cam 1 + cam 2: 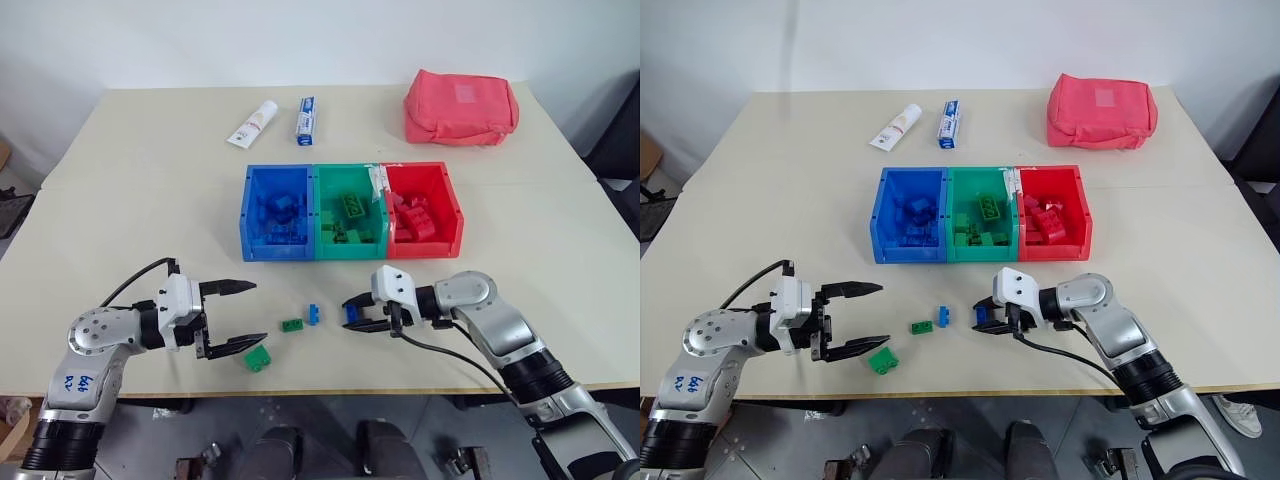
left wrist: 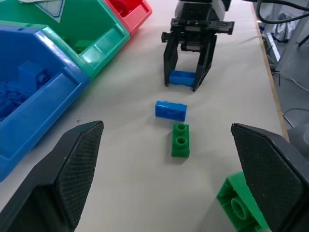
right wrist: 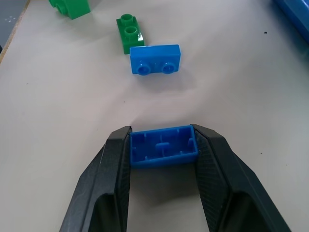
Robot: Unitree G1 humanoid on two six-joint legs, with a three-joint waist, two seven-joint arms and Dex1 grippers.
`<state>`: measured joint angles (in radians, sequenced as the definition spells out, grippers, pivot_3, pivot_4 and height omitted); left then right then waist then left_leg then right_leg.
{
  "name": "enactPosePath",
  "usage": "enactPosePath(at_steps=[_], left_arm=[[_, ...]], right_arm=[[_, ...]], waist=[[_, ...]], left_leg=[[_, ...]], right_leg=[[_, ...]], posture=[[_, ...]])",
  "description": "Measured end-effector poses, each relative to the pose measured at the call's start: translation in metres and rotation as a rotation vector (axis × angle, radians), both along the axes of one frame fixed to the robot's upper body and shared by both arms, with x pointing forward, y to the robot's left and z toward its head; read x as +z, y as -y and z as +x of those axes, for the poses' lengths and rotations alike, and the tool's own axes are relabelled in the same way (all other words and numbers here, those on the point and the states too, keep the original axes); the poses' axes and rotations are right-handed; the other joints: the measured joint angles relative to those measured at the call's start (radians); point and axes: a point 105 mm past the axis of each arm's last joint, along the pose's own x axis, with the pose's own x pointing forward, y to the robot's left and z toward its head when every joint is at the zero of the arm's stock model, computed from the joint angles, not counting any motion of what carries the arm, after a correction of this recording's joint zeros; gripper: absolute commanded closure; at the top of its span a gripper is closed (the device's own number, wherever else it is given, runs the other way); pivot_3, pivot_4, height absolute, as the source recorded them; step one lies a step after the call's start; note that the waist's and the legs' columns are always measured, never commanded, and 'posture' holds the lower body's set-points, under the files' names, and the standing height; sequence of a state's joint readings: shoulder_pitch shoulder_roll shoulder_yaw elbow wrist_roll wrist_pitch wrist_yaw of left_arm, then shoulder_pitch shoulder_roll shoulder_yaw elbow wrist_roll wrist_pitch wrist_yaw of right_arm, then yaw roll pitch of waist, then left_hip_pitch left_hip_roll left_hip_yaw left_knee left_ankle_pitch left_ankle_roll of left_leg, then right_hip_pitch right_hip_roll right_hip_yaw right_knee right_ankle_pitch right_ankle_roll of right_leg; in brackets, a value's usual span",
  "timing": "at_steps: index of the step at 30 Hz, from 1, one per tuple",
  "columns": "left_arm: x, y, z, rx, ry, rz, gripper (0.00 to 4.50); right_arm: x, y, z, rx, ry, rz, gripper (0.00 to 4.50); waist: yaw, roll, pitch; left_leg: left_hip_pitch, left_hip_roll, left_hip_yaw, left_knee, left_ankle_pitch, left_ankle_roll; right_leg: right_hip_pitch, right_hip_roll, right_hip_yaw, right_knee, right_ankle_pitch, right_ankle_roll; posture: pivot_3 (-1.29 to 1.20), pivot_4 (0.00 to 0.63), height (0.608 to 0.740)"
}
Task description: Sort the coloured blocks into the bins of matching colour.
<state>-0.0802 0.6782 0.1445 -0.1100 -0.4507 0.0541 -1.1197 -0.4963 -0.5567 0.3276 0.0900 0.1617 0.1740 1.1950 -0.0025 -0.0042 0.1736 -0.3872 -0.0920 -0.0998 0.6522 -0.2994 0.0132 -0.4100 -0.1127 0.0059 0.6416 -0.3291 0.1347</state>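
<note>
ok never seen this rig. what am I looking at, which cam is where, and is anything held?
A two-armed humanoid robot at a table, sorting toy blocks by colour. The two wide pictures come from its head camera, looking down; the two close ones come from cameras on each wrist, looking along the black fingers.

On the table: joined blue bin, green bin and red bin, already part-filled, a white tube, a small blue-and-white box and a pink pouch. Loose in front: one blue block and two green blocks.

The right gripper has its fingers against both ends of another blue block, low at the table. The left gripper is open, holding nothing.
</note>
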Motion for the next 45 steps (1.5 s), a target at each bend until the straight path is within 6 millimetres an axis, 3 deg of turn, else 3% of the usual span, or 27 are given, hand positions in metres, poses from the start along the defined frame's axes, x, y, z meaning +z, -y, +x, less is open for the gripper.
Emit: enactPosePath(at_steps=[4,11,14,16,20,24,25,29,33,36,42,45], left_arm=[[0.011,-0.007,0.005,0.092,0.023,-0.084,0.00],[0.012,-0.023,0.000,0.255,0.015,-0.185,0.00],[0.007,-0.028,-0.005,0.303,-0.005,-0.210,0.00],[0.010,-0.029,-0.005,0.316,0.004,-0.218,0.00],[0.013,-0.033,-0.006,0.345,0.015,-0.223,0.00],[0.015,-0.032,-0.007,0.344,0.021,-0.220,0.00],[0.015,-0.031,-0.007,0.343,0.022,-0.220,0.00],[0.015,-0.032,-0.008,0.322,0.006,-0.190,0.00],[0.017,-0.036,-0.006,0.298,0.008,-0.139,0.00],[0.015,-0.045,0.002,0.301,0.003,-0.073,0.00],[0.007,-0.054,0.012,0.195,-0.037,0.100,0.00],[0.004,-0.039,0.013,0.091,-0.049,0.126,0.00]], right_arm=[[0.016,-0.007,0.010,-0.056,-0.025,0.106,3.04],[0.104,-0.072,0.049,-0.127,0.054,0.324,3.04],[0.123,-0.096,0.076,-0.206,0.123,0.325,3.04],[0.125,-0.108,0.084,-0.223,0.138,0.320,3.04],[0.106,-0.109,0.102,-0.303,0.156,0.243,1.76],[0.104,-0.106,0.100,-0.280,0.151,0.258,0.40],[0.108,-0.103,0.097,-0.260,0.169,0.278,0.06],[0.122,-0.072,0.084,-0.198,0.276,0.331,0.02],[0.123,-0.036,0.061,-0.126,0.310,0.335,0.02],[0.106,0.002,0.028,-0.043,0.253,0.348,0.02],[0.053,0.090,-0.030,-0.101,0.065,0.216,0.02],[0.046,0.106,-0.044,-0.119,0.046,0.183,0.02]], waist=[[-0.002,0.000,0.000],[-0.031,0.000,0.000],[-0.033,0.000,0.000],[-0.025,0.000,0.000],[-0.025,0.000,0.000],[-0.031,0.000,0.000],[-0.031,0.000,0.000],[-0.028,0.000,0.000],[-0.024,0.000,0.000],[-0.014,0.000,0.000],[0.001,0.001,0.001],[-0.004,0.001,0.001]], left_leg=[[0.000,0.000,0.000,0.000,0.000,0.000],[0.000,0.001,0.000,-0.003,0.001,-0.002],[0.000,0.001,0.000,-0.003,0.001,-0.002],[0.000,0.000,-0.003,-0.003,0.001,-0.002],[0.000,-0.002,-0.003,-0.002,0.001,0.000],[0.000,0.000,-0.002,-0.004,0.000,-0.001],[0.000,0.001,-0.002,-0.004,0.000,-0.001],[0.000,0.001,-0.002,-0.003,0.000,-0.001],[0.000,0.000,-0.001,-0.003,0.000,-0.001],[0.000,0.001,-0.003,-0.003,0.000,-0.001],[0.000,0.001,0.001,-0.003,0.000,0.000],[0.001,0.003,0.002,-0.003,0.000,-0.001]], right_leg=[[0.000,0.000,0.000,0.000,0.000,0.000],[-0.003,0.001,0.000,0.004,0.000,-0.001],[-0.004,0.001,0.000,0.004,0.000,-0.002],[-0.003,0.000,0.000,0.005,0.000,-0.003],[-0.002,0.000,0.000,0.006,0.001,-0.004],[-0.003,0.000,-0.001,0.006,0.001,-0.004],[-0.003,0.001,-0.001,0.006,0.001,-0.004],[-0.003,0.001,-0.001,0.005,0.001,-0.004],[-0.002,0.000,0.000,0.002,0.001,-0.004],[0.000,0.000,0.000,0.000,0.001,-0.004],[0.001,0.000,0.000,-0.004,0.001,-0.003],[0.001,0.001,0.000,-0.004,0.001,-0.003]], posture=[[0.00,0.150,0.740],[0.00,0.150,0.740],[0.00,0.150,0.740],[0.00,0.150,0.740],[0.00,0.150,0.740],[0.00,0.150,0.740],[0.00,0.150,0.740],[0.00,0.150,0.740],[0.00,0.150,0.740],[0.00,0.150,0.740],[0.00,0.150,0.740],[0.00,0.150,0.740]])
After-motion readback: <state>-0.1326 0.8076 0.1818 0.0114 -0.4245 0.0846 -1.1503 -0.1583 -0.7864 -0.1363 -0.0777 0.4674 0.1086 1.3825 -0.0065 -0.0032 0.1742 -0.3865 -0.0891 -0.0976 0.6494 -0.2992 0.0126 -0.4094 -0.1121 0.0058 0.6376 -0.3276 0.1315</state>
